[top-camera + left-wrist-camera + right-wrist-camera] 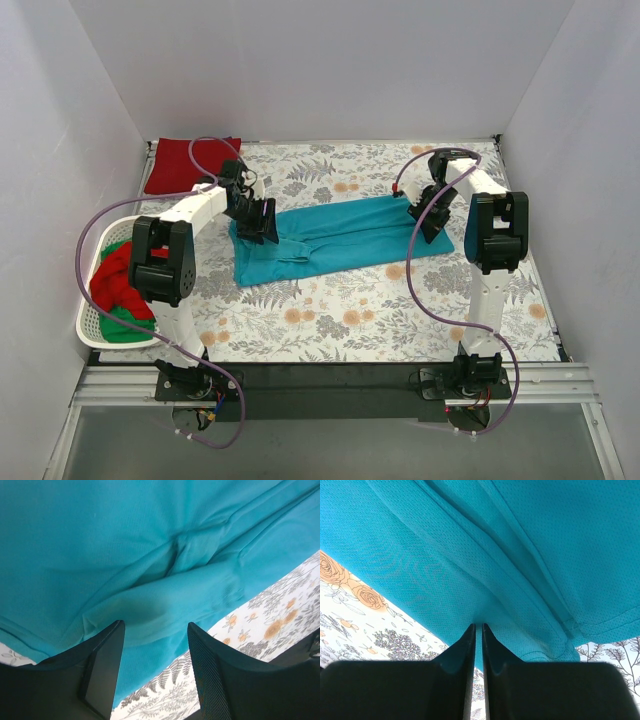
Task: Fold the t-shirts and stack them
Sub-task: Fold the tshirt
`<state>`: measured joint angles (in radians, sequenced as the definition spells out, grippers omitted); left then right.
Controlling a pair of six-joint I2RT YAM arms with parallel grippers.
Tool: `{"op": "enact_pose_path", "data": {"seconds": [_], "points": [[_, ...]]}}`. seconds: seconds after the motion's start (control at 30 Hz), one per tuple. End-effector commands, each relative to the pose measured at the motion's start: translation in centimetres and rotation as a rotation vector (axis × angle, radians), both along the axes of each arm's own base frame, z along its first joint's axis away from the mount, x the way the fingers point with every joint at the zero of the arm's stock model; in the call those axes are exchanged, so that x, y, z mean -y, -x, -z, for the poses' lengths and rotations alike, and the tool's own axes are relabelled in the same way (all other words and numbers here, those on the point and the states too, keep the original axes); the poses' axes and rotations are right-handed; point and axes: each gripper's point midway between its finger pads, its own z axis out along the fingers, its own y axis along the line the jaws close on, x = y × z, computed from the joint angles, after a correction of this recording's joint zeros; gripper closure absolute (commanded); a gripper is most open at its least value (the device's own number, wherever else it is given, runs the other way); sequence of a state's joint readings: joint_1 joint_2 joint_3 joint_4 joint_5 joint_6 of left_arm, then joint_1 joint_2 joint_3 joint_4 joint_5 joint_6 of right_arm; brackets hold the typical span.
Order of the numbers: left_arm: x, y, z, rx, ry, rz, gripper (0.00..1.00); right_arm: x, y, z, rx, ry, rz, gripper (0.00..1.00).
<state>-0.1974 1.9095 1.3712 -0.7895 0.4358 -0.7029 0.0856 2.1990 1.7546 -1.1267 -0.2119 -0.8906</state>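
A teal t-shirt point(335, 236) lies folded lengthwise across the middle of the floral tablecloth point(330, 310). My left gripper point(262, 225) is open just above its left end; the left wrist view shows teal cloth point(150, 555) between and beyond the spread fingers. My right gripper point(425, 222) is at the shirt's right end, shut on a pinch of the teal cloth point(485, 555). A folded dark red t-shirt point(188, 163) lies at the back left corner. A red t-shirt point(113, 280) and a green t-shirt point(128, 322) lie crumpled in the basket.
A white laundry basket point(92, 332) stands at the left table edge beside the left arm. White walls close in the back and both sides. Purple cables loop off both arms.
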Motion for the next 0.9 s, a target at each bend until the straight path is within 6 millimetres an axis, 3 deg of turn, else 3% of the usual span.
{"op": "enact_pose_path", "data": {"seconds": [0.0, 0.17, 0.33, 0.53, 0.67, 0.87], "points": [[1.4, -3.5, -3.1, 0.137, 0.084, -0.006, 0.48, -0.3, 0.7, -0.4, -0.013, -0.012, -0.012, 0.86], [1.0, -3.7, -4.5, 0.161, 0.073, -0.013, 0.48, -1.5, 0.0, -2.6, 0.042, -0.059, -0.017, 0.88], [0.6, 0.6, -4.6, 0.07, 0.119, 0.0, 0.48, -7.3, 0.8, -6.5, 0.095, -0.228, -0.059, 0.86], [-1.0, 3.0, -4.0, 0.003, 0.143, -0.087, 0.47, -14.4, 3.5, -9.2, 0.105, -0.354, -0.15, 0.83], [-2.1, 3.3, -3.1, -0.024, 0.143, -0.132, 0.46, -18.6, 4.7, -9.2, 0.107, -0.397, -0.221, 0.83], [-1.9, 2.4, -1.7, -0.033, 0.163, -0.148, 0.45, -19.5, 5.5, -7.2, 0.083, -0.369, -0.233, 0.85]]}}
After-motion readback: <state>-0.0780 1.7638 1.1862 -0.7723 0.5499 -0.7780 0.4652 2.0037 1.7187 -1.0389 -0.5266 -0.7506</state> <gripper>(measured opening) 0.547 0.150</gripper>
